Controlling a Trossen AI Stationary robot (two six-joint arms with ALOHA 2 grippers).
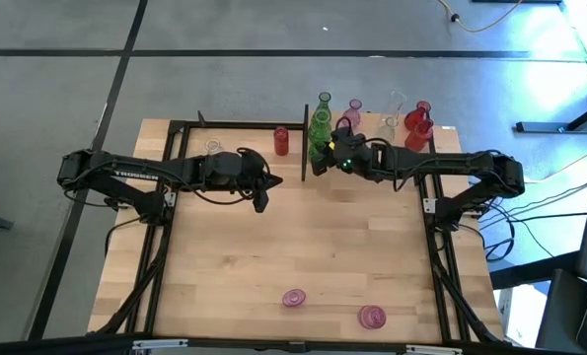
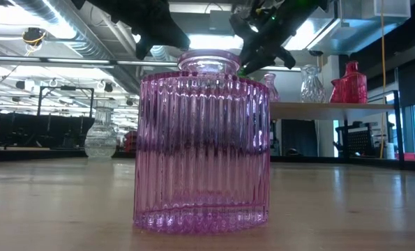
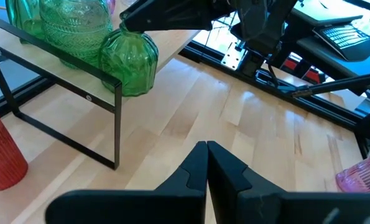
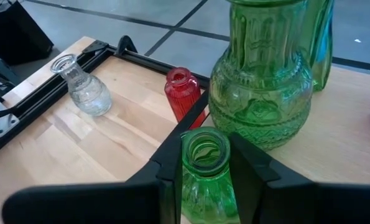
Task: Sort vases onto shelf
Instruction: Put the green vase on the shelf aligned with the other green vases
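Left to right: the left gripper (image 1: 263,202) hangs clenched and empty, a clear vase (image 1: 213,147) and red ribbed vase (image 1: 281,140) wait beside the shelf (image 1: 449,131), the right gripper (image 1: 320,158) grasps a small green ribbed glass vase (image 4: 204,171) at the shelf's left edge, and two pink vases (image 1: 293,298) remain near the table's front edge.

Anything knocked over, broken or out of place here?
Nothing stands out. The vases in view stand upright and look intact. The right gripper holds a small ribbed green glass vase upright at the wooden shelf's edge; the left gripper is shut, empty, over the table.
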